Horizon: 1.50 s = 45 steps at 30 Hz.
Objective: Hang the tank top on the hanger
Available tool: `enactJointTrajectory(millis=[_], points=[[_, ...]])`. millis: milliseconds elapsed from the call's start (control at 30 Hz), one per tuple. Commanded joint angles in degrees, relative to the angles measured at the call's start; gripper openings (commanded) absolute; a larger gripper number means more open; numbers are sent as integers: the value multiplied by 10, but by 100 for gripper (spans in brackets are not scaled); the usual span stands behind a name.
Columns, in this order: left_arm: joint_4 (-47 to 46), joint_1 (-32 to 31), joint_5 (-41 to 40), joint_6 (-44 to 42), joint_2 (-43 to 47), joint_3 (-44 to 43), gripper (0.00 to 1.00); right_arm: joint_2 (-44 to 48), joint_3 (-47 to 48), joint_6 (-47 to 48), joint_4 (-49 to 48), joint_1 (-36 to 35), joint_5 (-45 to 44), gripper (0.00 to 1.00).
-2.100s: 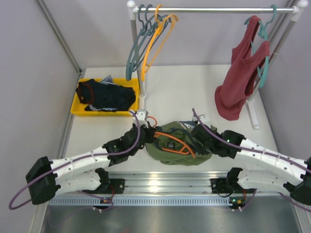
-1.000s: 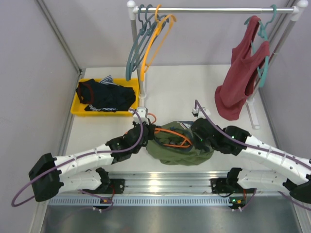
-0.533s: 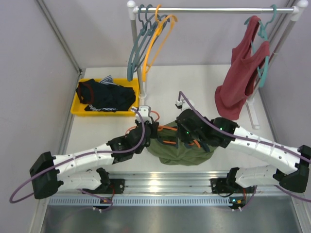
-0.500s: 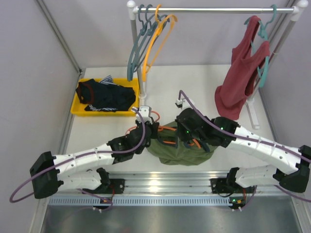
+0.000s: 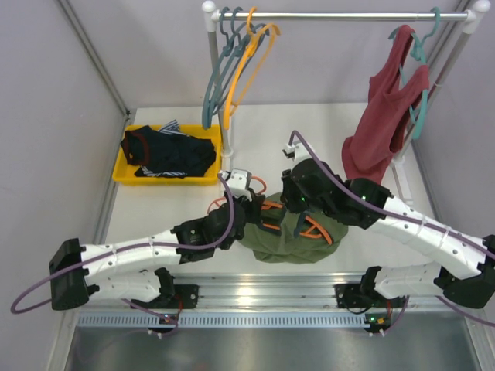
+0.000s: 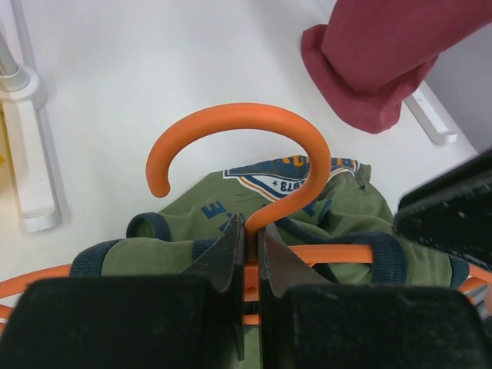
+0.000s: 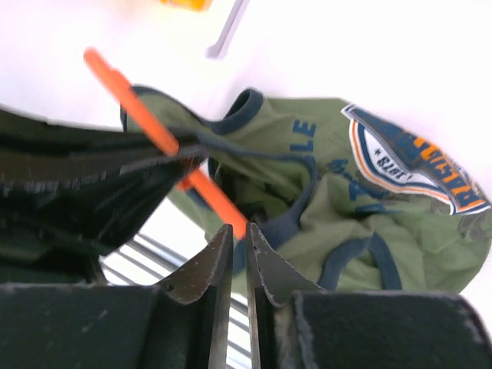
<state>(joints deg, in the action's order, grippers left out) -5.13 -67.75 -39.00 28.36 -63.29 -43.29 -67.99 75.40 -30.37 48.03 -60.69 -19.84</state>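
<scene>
Moved: my right gripper (image 7: 239, 231) has swung in from the right edge of the tank top (image 5: 286, 243) to above it.
Left gripper (image 6: 247, 231): clenched on the neck of the hanger (image 6: 254, 123) under the hook, steadying the frame for threading.
Right fingers: pressed nearly together at the navy armhole trim; whether they hold cloth, I cannot tell.
Tank top: bunched between both grippers, tangled over the hanger, not yet seated, I judge.

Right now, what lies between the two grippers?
The top view shows the bunched tank top, with the hanger partly inside it, filling the stretch between the left gripper and the right gripper.
</scene>
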Motion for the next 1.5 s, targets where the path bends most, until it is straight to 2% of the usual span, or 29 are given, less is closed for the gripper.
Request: enactJointTrajectory(millis=[0, 100, 167, 267, 467, 633, 1033, 1167, 1233, 1300, 1333, 1400, 1467], points=[[-38, -18, -17, -20, -3, -38, 0, 19, 34, 30, -19, 24, 2, 14], [-32, -20, -13, -20, 0, -42, 0, 42, 29, 59, -19, 35, 9, 23], [-23, -20, -11, -20, 11, -44, 0, 70, 17, 85, -19, 36, 31, 35], [0, -19, -14, -29, 26, -51, 0, 120, -19, 105, -21, 36, 76, 43], [0, -19, 12, -49, 43, -51, 0, 207, -69, 126, -36, 36, 138, 52], [19, -19, 36, -46, 52, -69, 0, 194, -77, 148, -31, 29, 154, 51], [43, -19, 74, -72, 37, -129, 0, 144, -78, 167, -34, 2, 125, 52], [41, -19, 86, -76, 27, -147, 0, 143, -82, 160, -35, -3, 113, 39], [41, -20, 89, -82, 16, -163, 0, 152, -83, 153, -35, -4, 100, 24], [40, -19, 92, -90, 4, -179, 0, 159, -82, 149, -36, -4, 93, 15], [38, -19, 93, -94, -1, -185, 0, 166, -82, 143, -35, -4, 88, 3], [37, -20, 95, -106, -18, -209, 2, 175, -84, 137, -38, -5, 78, 0], [40, -19, 93, -115, -34, -230, 21, 189, -89, 125, -43, -4, 69, 0]])
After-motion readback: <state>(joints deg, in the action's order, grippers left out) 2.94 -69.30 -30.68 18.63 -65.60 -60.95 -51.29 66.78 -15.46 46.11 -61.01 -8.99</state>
